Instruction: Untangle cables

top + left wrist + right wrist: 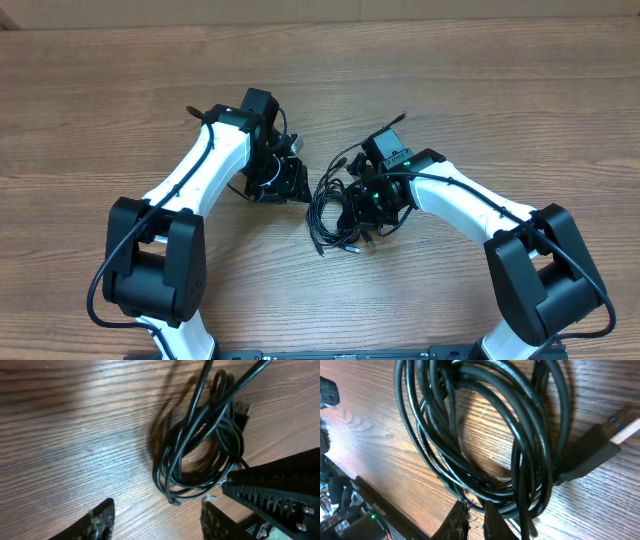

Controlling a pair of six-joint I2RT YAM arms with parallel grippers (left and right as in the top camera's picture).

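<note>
On my right gripper (476, 521) the two fingers stand almost together, with only a thin slit between them, and they pinch the lower edge of the cables (530, 430). From my right wrist I see the cables as a bundle of thin black loops that overlap and cross each other on the wooden worktop (500, 80). A black plug (597, 447) with a silver tip sticks out at the right side of the bundle and lies flat on the wood.

My left gripper (160, 522) is about half open and holds nothing; bare worktop shows between its fingers. It sits near the cables but apart from them, with the coil lying ahead of its fingertips. From my left wrist I see a finger of the right gripper reaching in from the right, its tip touching the coil's lower right edge.

From overhead, the cables lie between my two arms, close against the right gripper, with loose strands spreading towards the left one.
</note>
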